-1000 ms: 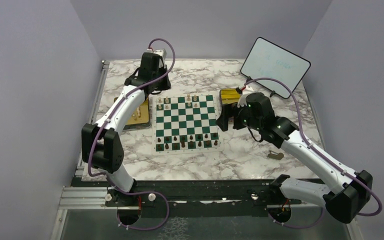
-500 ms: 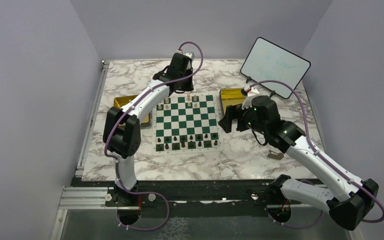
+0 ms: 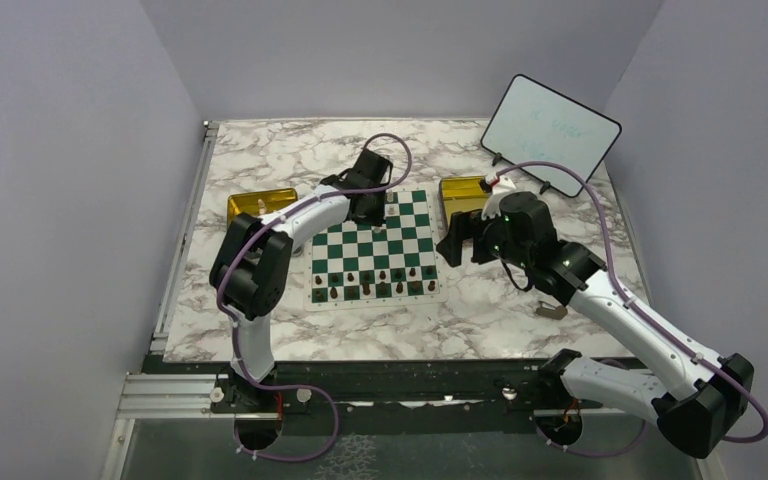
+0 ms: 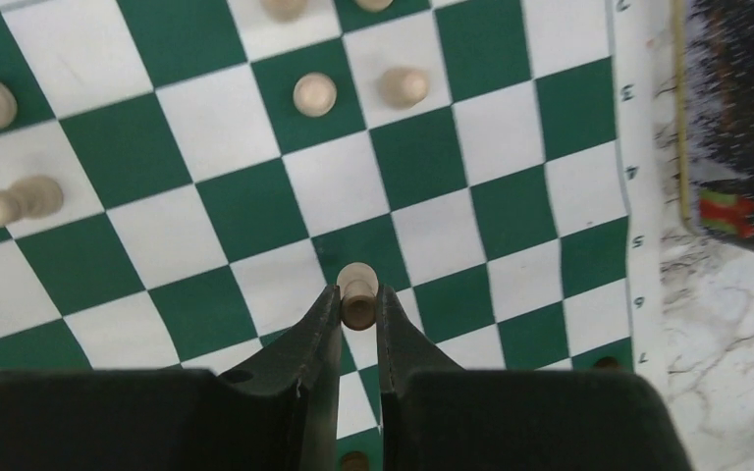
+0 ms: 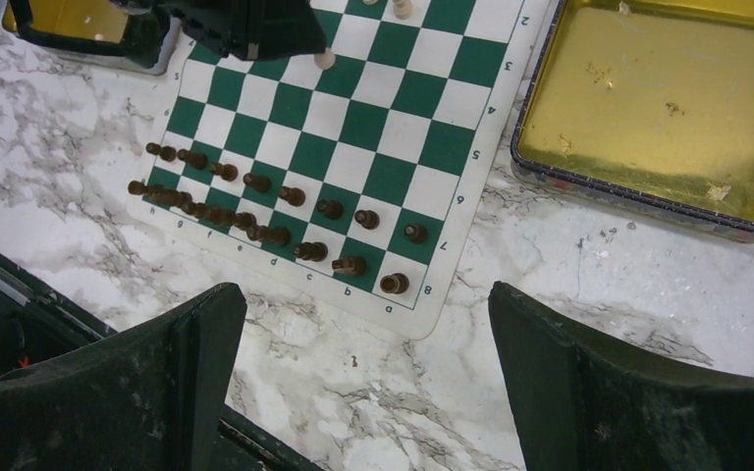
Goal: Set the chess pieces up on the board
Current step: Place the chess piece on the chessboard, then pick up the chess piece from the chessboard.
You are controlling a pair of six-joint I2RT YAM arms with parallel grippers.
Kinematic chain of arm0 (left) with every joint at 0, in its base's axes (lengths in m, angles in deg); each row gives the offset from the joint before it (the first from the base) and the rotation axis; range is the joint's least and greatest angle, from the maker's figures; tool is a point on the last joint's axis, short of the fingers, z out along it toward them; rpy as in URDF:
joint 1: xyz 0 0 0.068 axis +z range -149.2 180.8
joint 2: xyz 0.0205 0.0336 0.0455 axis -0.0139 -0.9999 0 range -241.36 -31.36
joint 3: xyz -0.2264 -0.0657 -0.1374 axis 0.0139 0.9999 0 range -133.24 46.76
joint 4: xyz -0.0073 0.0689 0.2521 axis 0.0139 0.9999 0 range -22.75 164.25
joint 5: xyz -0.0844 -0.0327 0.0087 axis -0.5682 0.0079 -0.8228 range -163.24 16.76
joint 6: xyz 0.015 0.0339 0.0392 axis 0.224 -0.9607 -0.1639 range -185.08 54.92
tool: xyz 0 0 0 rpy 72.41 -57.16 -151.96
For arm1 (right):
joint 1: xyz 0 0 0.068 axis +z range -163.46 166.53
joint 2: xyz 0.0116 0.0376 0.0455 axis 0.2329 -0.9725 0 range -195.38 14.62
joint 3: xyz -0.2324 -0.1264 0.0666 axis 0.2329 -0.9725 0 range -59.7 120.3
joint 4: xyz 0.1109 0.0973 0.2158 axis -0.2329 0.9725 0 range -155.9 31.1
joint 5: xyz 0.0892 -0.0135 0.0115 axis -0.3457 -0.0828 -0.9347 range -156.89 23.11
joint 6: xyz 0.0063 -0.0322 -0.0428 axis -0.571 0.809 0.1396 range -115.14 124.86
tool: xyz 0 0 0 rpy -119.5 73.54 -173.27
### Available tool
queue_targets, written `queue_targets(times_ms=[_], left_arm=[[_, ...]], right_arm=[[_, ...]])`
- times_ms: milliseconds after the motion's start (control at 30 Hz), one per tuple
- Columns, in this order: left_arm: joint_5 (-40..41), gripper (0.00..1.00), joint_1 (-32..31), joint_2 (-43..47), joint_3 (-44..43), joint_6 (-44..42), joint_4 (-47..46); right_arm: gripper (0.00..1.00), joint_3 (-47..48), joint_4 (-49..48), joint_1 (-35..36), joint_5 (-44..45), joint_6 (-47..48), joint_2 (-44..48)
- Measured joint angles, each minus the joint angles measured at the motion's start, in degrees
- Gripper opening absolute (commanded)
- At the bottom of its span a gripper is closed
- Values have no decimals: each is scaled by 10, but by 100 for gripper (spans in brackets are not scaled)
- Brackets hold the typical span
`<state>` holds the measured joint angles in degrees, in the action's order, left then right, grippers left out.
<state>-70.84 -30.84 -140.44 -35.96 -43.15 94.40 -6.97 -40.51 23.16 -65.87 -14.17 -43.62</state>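
Observation:
The board (image 3: pixel 372 248) of green and white checks lies mid-table. Dark brown chess pieces (image 3: pixel 375 281) fill its two near rows, also seen in the right wrist view (image 5: pixel 255 211). A few cream pieces (image 4: pixel 314 93) stand on the far rows. My left gripper (image 4: pixel 358 299) hangs over the board's far half (image 3: pixel 378 207), shut on a cream pawn-like piece (image 4: pixel 358 293) that is held above a green square. My right gripper (image 5: pixel 363 291) hovers wide open beside the board's right edge (image 3: pixel 456 240), holding nothing.
A gold tray (image 3: pixel 260 206) sits left of the board. A second gold tray (image 5: pixel 668 108), empty but for crumbs, sits at its right (image 3: pixel 460 190). A small whiteboard (image 3: pixel 550 130) leans at the back right. A small tan object (image 3: pixel 552 311) lies on the marble near the right arm.
My left arm has come nearer and down from beyond the board's far-left corner to above the board's far rows, carrying the cream piece. The right arm shifted only slightly.

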Motion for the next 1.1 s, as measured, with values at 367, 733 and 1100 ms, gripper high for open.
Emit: queue_targets(times_ms=[367, 733, 1100], left_arm=[[5, 29, -8, 1, 66, 12, -44], [7, 51, -9, 8, 74, 15, -61], [-63, 54, 83, 141, 68, 1, -40]], right_arm=[[100, 0, -1, 0, 3, -18, -21], [86, 0, -10, 0, 10, -20, -28], [57, 19, -91, 0, -56, -49, -166]])
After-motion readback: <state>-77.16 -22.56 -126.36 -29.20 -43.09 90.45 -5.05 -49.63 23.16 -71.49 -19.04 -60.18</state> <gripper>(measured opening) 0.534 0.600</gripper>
